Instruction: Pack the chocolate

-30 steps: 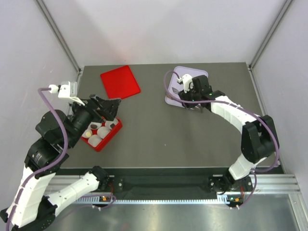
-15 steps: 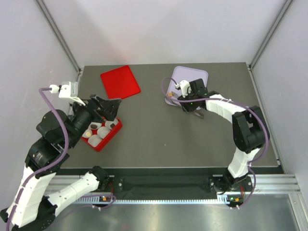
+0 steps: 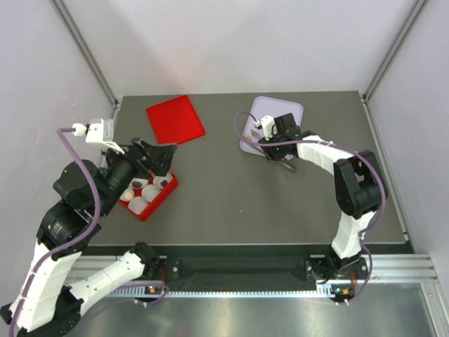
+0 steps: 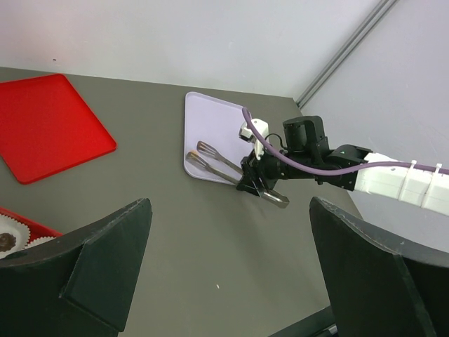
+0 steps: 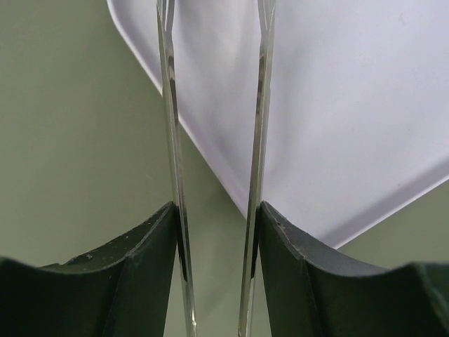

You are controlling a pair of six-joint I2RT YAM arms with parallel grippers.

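Overhead, the grey table carries a flat red lid at about eleven o'clock, a pale lavender tray at one o'clock and a red box at eight o'clock. White paper cups fill the box, and the chocolate sits there as small dark and tan pieces inside some of them. The left gripper hangs over the box's twelve o'clock side with its jaws wide, hiding part of it. The right gripper is at the tray's six o'clock edge, clamped on metal tongs that its own body mostly covers from this angle. The left wrist view looks between its own far-apart fingers and shows what the overhead hides. The tongs slant with their two spoon-like tips spread and resting on the tray's near corner, and the handle end sticks out above bare table toward four o'clock. Whether a piece lies between the tips is too small to tell. One dark chocolate in a cup peeks in at nine o'clock. The right wrist view alone shows the grip. Each dark finger presses the outer side of one thin tong arm. The arms run up well apart, crossing from table onto tray, with their tips beyond the frame's twelve o'clock edge.
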